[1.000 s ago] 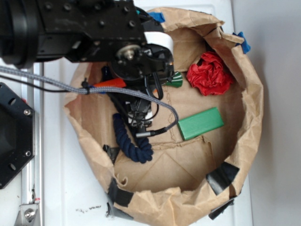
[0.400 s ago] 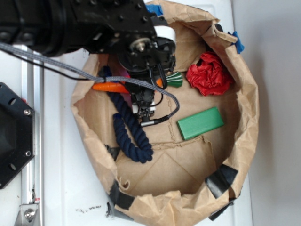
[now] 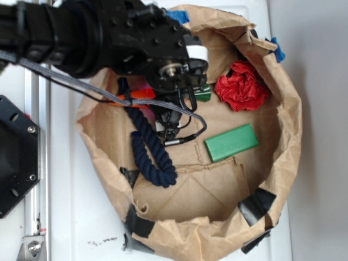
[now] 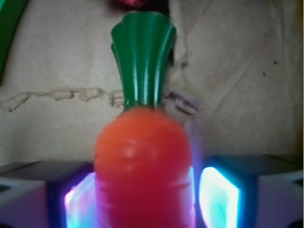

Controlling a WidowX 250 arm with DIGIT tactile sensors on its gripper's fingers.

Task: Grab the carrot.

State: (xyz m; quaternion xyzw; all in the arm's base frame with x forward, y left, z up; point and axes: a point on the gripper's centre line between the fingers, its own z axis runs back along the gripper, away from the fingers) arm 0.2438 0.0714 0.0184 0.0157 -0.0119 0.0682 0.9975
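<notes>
Two glowing fingers [image 4: 71,199] flank the carrot [image 4: 142,166] in the wrist view, one at each side of its thick orange body, close against it; whether they truly press it I cannot tell, though the left one seems to touch. The carrot's dark green stem points away from the camera over the brown paper. In the exterior view, going left to right, a dark blue rope [image 3: 149,157] curls along the floor of the paper bag [image 3: 288,147], then comes the black gripper [image 3: 174,76] lowered over the carrot [image 3: 144,93], of which only an orange stretch and the green stem end show. Further right a flat green block [image 3: 232,142] lies on the paper, and above it a red ruffled ball [image 3: 243,85] rests near the bag's wall.
</notes>
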